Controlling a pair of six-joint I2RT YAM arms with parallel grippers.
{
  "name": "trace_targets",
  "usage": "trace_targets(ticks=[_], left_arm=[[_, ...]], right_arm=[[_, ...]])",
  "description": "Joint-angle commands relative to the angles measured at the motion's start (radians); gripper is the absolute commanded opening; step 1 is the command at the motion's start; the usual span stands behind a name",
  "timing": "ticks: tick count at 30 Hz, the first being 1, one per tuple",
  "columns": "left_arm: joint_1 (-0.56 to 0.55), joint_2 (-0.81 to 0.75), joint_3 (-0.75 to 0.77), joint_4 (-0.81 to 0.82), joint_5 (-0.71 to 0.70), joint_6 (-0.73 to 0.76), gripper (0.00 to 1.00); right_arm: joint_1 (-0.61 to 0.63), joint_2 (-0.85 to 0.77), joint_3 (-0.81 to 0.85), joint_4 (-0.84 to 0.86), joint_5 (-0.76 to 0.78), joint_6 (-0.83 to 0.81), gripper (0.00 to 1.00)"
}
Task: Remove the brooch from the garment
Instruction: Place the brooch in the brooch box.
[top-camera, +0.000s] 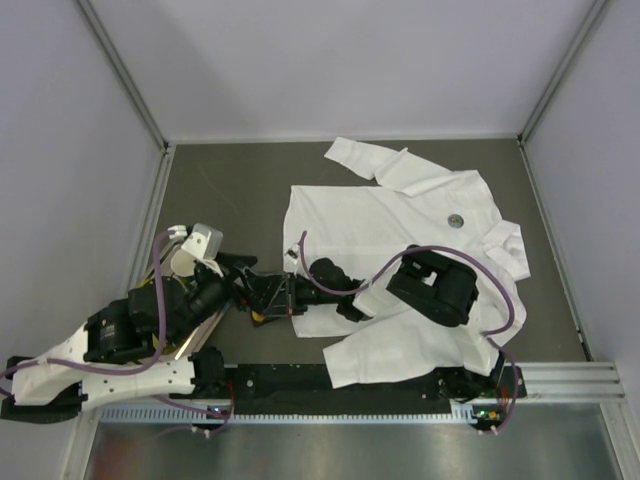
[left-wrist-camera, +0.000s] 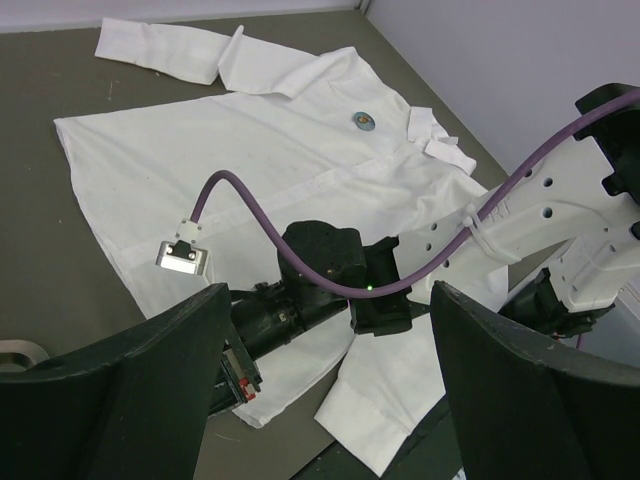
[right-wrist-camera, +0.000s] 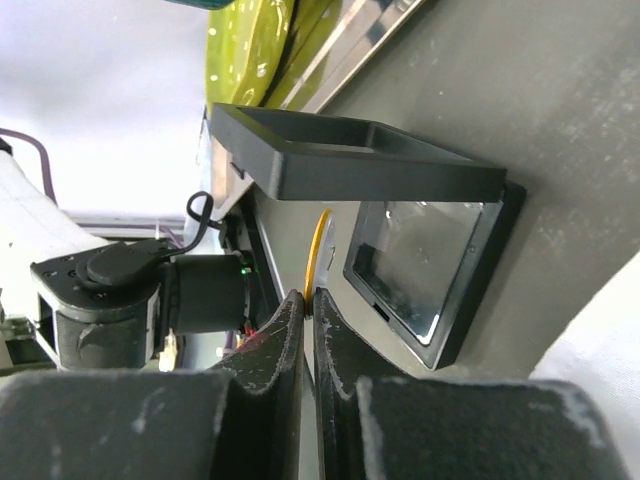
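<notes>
The white shirt lies spread on the dark table and also shows in the left wrist view. A small round brooch sits pinned on its chest near the collar, seen too in the left wrist view. My right gripper is shut on a thin yellow-rimmed disc, seen edge-on, just beside an open black box. In the top view the right gripper reaches left past the shirt's hem. My left gripper is open and empty, its fingers wide apart, close to the right wrist.
The right arm and its purple cable lie across the shirt's lower half. The box's lid stands raised. A metal rail runs along the near edge. Grey walls enclose the table.
</notes>
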Motion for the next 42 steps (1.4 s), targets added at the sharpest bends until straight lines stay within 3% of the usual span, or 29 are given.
trace_targets(ticks=[1,23,42], left_arm=[[-0.003,-0.008,-0.002,0.015,-0.002,-0.001,0.86],[-0.003,-0.022,0.001,0.003,-0.002,-0.001,0.86],[-0.003,-0.025,0.000,-0.005,0.012,-0.006,0.86]], right_arm=[[0.017,0.011,0.024,-0.008,0.026,-0.034,0.04],[0.016,0.020,0.062,-0.051,0.023,-0.053,0.07],[0.016,0.039,0.037,0.044,0.003,-0.013,0.08]])
